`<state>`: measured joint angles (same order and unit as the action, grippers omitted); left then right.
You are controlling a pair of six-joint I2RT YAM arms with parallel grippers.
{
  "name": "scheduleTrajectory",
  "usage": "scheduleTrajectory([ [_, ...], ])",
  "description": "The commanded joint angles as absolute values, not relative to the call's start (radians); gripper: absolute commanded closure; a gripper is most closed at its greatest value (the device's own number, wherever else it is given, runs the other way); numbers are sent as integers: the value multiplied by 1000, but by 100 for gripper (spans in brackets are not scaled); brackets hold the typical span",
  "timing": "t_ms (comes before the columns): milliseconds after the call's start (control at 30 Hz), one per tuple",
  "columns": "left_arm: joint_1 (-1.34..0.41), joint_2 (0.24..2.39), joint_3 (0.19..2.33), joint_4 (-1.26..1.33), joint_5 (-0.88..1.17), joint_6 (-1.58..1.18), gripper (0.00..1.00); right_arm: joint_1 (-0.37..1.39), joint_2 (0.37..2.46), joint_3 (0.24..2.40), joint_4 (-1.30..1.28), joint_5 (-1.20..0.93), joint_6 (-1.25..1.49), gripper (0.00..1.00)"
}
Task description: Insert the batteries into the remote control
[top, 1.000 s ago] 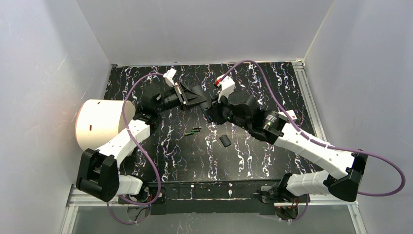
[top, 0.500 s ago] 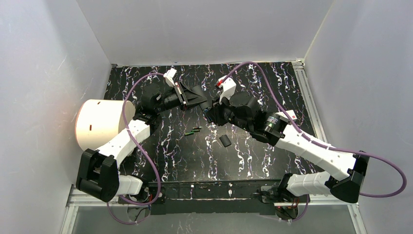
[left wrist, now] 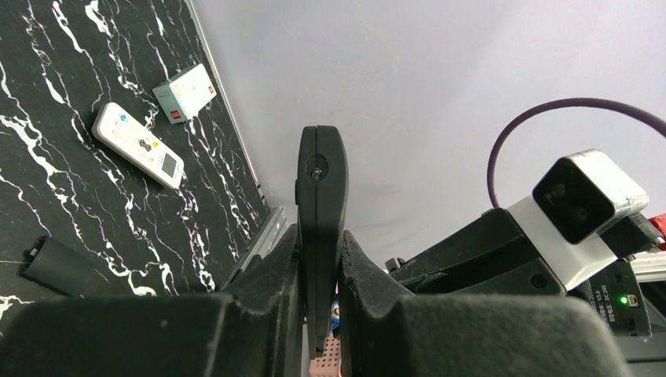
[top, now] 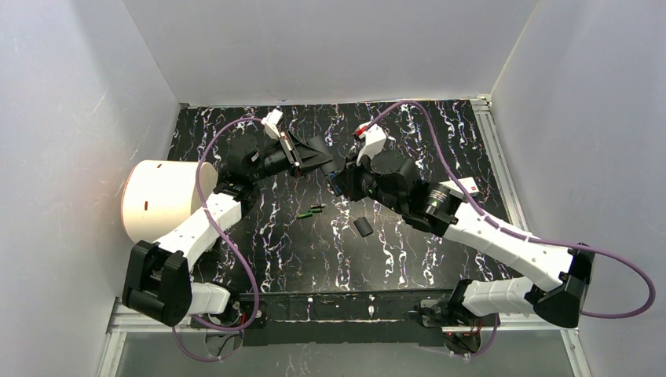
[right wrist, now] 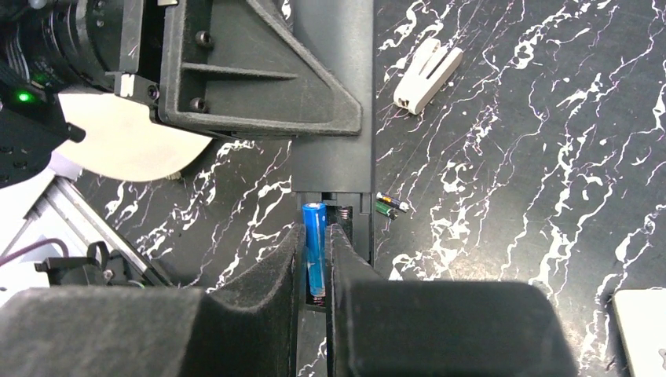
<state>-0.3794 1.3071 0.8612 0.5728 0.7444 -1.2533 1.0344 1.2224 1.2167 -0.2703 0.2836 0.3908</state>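
My left gripper (left wrist: pixel 320 239) is shut on a black remote control (left wrist: pixel 320 188), held edge-on above the table; in the top view that remote (top: pixel 318 149) juts from the left gripper (top: pixel 302 159). My right gripper (right wrist: pixel 316 236) is shut on a blue battery (right wrist: pixel 314 232). The battery lies lengthwise in the remote's open compartment (right wrist: pixel 345 208), springs showing at both ends. In the top view the right gripper (top: pixel 339 177) meets the remote's end. Three more batteries (right wrist: pixel 389 206), two green and one dark, lie side by side on the table (top: pixel 312 210).
A black battery cover (top: pixel 362 227) lies near the table's middle. A white cylinder (top: pixel 161 200) stands at the left. A white remote (left wrist: pixel 137 145) and a small white box (left wrist: pixel 184 92) lie near the wall. A white slotted piece (right wrist: pixel 428 76) rests beyond the batteries.
My right wrist has shifted slightly right, staying at the remote's end. The left gripper still holds the remote as before. The loose batteries and cover have not moved.
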Motion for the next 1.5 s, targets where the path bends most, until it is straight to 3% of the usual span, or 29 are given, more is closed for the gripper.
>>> scheduleTrajectory([
  [0,-382,1240,893,627,740,-1295,100,1038,1211,1173,-228,323,471,88],
  [300,-382,1238,896,627,698,-1330,100,1039,1174,1116,-214,262,415,88],
  [500,-380,1236,916,628,659,-1343,100,1038,1143,1072,-238,243,353,99],
  [1467,-372,1180,939,737,676,-1300,100,1038,1193,911,-229,227,453,99],
])
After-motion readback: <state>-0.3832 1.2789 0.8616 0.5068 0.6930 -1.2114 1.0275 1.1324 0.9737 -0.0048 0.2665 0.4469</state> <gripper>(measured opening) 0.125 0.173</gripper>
